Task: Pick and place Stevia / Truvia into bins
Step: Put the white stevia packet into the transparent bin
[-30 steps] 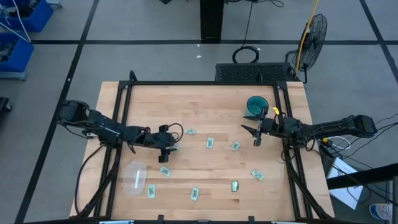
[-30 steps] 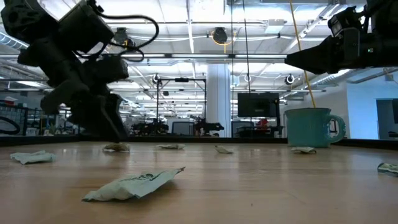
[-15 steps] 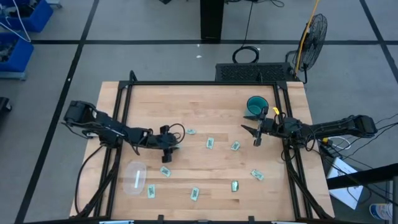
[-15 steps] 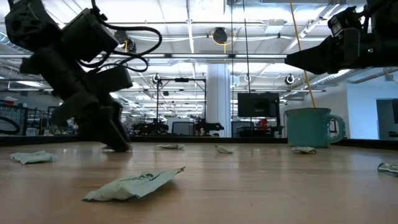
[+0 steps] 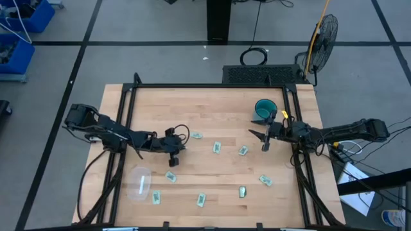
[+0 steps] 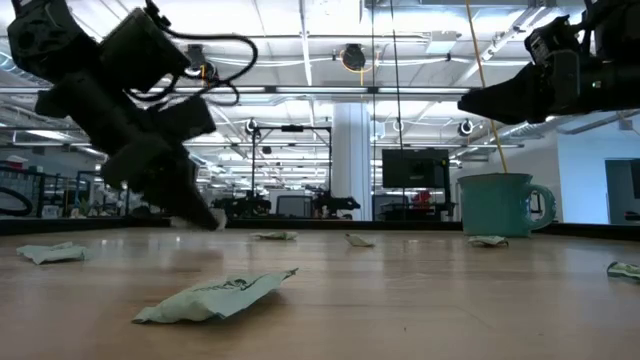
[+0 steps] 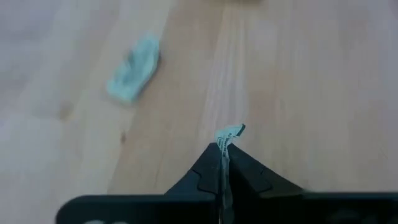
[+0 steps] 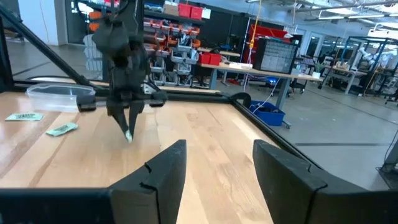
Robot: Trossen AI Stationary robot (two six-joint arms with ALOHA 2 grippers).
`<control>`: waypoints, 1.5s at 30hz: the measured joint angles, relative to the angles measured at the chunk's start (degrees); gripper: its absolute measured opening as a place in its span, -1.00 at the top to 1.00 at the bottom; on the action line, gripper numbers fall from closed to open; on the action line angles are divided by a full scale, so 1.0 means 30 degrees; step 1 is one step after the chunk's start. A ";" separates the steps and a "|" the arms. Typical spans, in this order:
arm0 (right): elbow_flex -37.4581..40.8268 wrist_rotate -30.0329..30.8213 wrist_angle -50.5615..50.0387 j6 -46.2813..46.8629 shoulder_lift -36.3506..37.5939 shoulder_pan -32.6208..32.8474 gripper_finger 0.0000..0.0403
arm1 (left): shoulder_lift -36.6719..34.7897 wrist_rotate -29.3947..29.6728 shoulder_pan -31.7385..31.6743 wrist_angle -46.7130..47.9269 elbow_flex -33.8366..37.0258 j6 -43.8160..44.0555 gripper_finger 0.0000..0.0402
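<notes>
**Inspector:** Stevia sachets lie scattered over the wooden table (image 5: pixel 212 109), and you hold one already: the left gripper (image 5: pixel 171 153) has its jaws pinched tight on a sachet (image 7: pixel 229 132), only a crumpled corner showing past the tips. The clear oval bin (image 5: pixel 139 182) sits toward the table's near left corner, below and to the left of that gripper in the overhead view, well apart from it. That offset is what your carry turns on.

**Operator:** And the right arm?

**Inspector:** You have the right gripper (image 5: pixel 264 139) hovering beside the teal cup (image 5: pixel 264 108), jaws spread wide and empty. The left arm is far nearer the bin.

**Operator:** What can't be confirmed?

**Inspector:** The held sachet's long axis; the fingers cover most of it. One loose sachet (image 5: pixel 171 176) lies between your gripper and the bin, another (image 5: pixel 155 198) just beside the bin. Whether the bin holds anything cannot be told through its clear wall.
</notes>
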State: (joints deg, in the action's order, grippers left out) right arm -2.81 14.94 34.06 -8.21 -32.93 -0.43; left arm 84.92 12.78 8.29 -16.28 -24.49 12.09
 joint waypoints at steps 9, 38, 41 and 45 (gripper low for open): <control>0.0000 0.0000 0.0125 0.0009 0.0000 0.0000 0.10 | -0.6322 -0.0193 0.1818 0.4038 -0.0022 0.1687 0.95; 0.0000 0.0058 0.0132 -0.1062 0.0007 0.0000 0.10 | -1.1515 -0.6086 1.2079 1.5031 -0.0037 2.2313 0.94; 0.0000 0.0066 0.0139 -0.1070 0.0007 0.0000 0.10 | -1.0818 -0.6266 1.2396 1.5953 -0.0037 2.3033 0.91; 0.0000 0.0066 0.0139 -0.1070 0.0007 0.0000 0.10 | -0.9940 -0.6196 1.2409 1.6891 -0.0037 2.3158 0.90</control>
State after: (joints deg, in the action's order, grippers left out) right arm -2.81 15.14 34.48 -11.42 -32.91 -0.43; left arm 55.10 -5.81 45.52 34.40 -24.60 81.56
